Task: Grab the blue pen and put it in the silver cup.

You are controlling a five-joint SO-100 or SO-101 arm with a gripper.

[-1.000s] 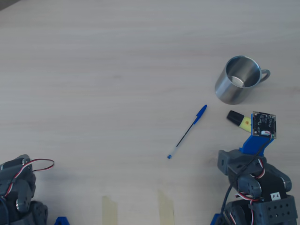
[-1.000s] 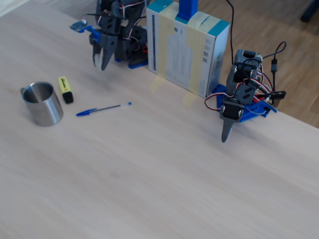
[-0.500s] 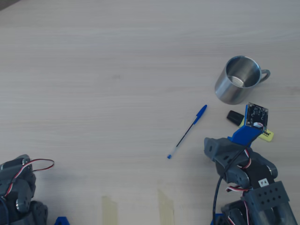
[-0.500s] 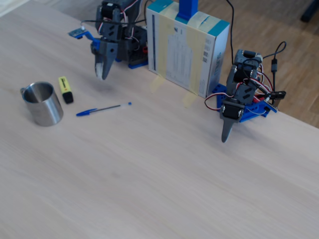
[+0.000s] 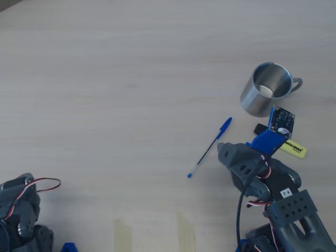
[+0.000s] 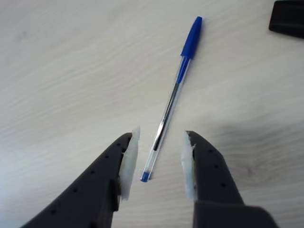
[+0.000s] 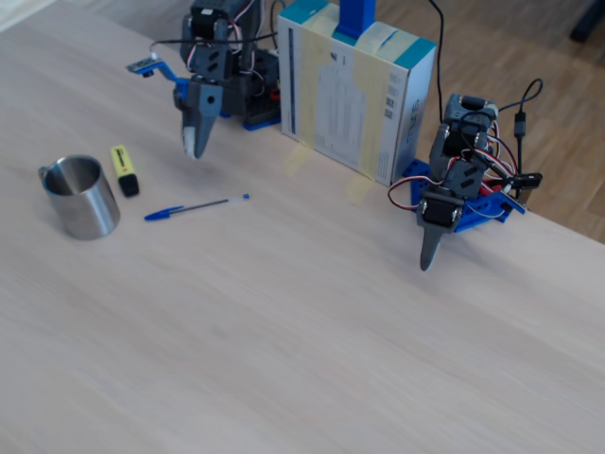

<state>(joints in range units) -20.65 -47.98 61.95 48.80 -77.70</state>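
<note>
The blue pen (image 6: 171,102) lies flat on the bench (image 6: 71,71), slanted, its clear barrel showing a dark ink tube; its small blue end plug sits between the fingers (image 6: 129,164), untouched, its capped end pointing away; the silver cup (image 5: 266,95) stands upright, empty, off to the right of the fingers.

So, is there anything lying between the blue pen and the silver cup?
No. In the overhead view only bare table lies between the blue pen and the silver cup. The yellow highlighter lies off to the side, below the cup.
</note>
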